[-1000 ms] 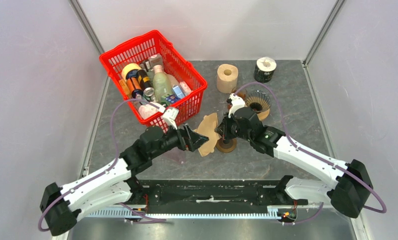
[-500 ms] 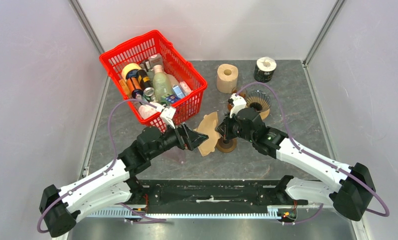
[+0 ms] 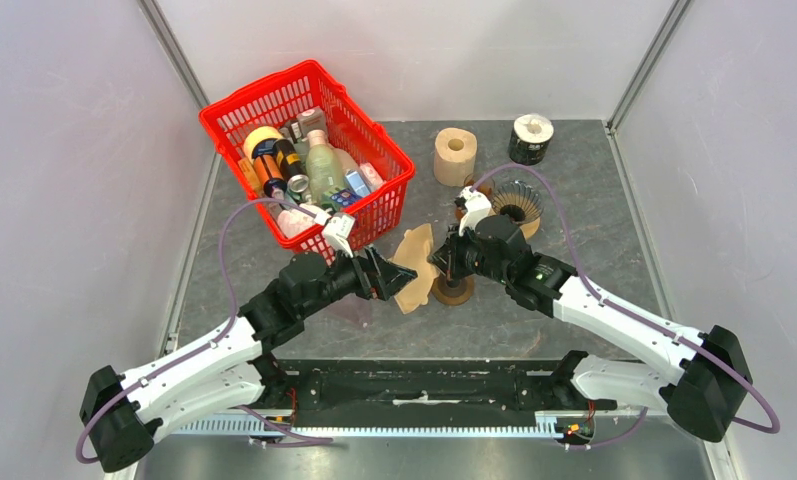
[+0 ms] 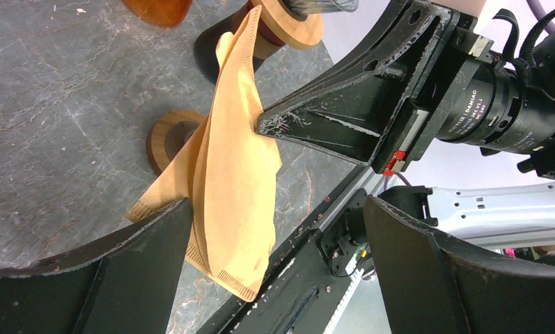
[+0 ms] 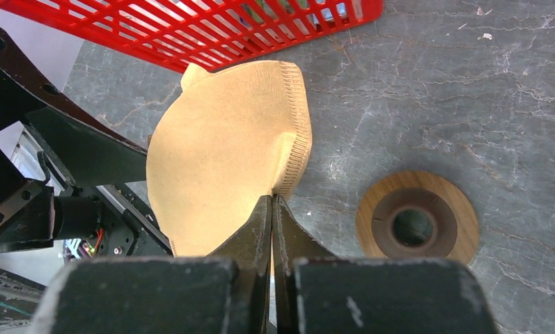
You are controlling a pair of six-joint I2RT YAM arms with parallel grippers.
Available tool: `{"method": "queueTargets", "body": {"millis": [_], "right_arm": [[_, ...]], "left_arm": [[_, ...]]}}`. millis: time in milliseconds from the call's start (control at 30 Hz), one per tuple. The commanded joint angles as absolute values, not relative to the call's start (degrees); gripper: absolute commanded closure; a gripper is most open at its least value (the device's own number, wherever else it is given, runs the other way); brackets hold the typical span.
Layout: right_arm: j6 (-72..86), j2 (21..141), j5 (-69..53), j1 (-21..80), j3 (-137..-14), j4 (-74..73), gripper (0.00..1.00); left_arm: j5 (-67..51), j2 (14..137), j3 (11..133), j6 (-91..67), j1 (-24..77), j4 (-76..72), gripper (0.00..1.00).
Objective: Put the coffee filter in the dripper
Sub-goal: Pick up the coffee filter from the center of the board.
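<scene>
A dark grey, marble-veined stone-look tabletop [image 3: 594, 200] was boxed in by a plain, pale lilac-white back wall [image 3: 414, 50], a matching left wall [image 3: 64, 200] and right wall [image 3: 744, 180]. Slim brushed-aluminium posts [image 3: 177, 50] ran up the two back corners, and a dull steel strip [image 3: 424, 462] edged the near side. The light was soft and even, leaving only faint shadows.

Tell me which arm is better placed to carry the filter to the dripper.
The right arm: its jaws are shut on the coffee filter, and the dripper stands nearer to it. The left arm has its jaws open, gripping nothing.
</scene>
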State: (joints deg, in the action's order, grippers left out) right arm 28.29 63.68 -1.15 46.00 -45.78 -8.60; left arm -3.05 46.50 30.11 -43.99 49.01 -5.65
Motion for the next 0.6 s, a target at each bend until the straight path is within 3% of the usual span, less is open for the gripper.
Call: {"method": "queueTargets", "body": {"millis": [0, 133, 267, 333, 567], "right_arm": [[27.82, 62.05, -2.37, 46.14, -46.27, -5.93, 0.99], [28.12, 62.48, -3.13, 46.12, -46.14, -4.75, 0.99], [28.64, 63.40, -4.37, 46.16, -46.31, -3.69, 0.99], [28.96, 64.05, -4.98, 46.14, -46.41, -3.56, 0.99], [29.78, 65.16, -4.58, 46.14, -46.11, -3.34, 0.96]], "left_arm": [[-2.17, 46.76, 31.93, -42.89, 49.31, -5.80, 0.02], [-2.88, 47.36, 32.03, -42.80, 49.29, -6.32, 0.04], [-3.81, 48.91, 32.25, -42.74, 49.31, -7.27, 0.16], [-3.70, 49.50, 32.58, -42.47, 49.31, -7.33, 0.25], [-0.50, 50.53, 33.17, -41.45, 49.26, -5.30, 0.73]]}}
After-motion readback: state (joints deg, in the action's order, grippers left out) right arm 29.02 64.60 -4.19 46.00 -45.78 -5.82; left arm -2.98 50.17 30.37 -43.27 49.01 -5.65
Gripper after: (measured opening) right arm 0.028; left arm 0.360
